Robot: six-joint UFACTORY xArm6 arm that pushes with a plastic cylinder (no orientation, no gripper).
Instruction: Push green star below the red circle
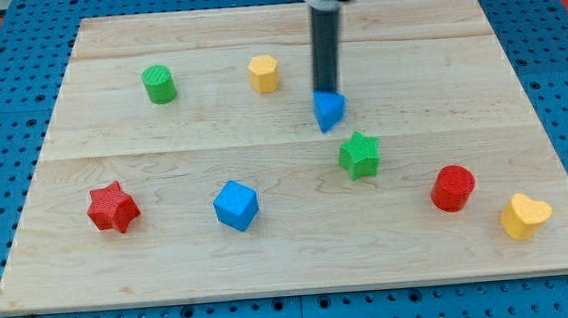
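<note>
Though my tip (327,93) seemingly touching blue block (330,111), green star (360,155) just below, red circle (452,188) rightward; no pincer.

You will find no text, label, brand or number to read here. The wooden board (162,127) carries no sign.

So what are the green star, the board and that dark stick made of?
Green star: probably plastic, matte, with fine ridges on its sides, perhaps 3D-printed. Board: pale wood, shown by its grain lines and plank seams, unvarnished-looking. The rod: dark and smooth, metal or plastic, I can't tell; my tip sits just above the blue block, up-left of the star.
</note>
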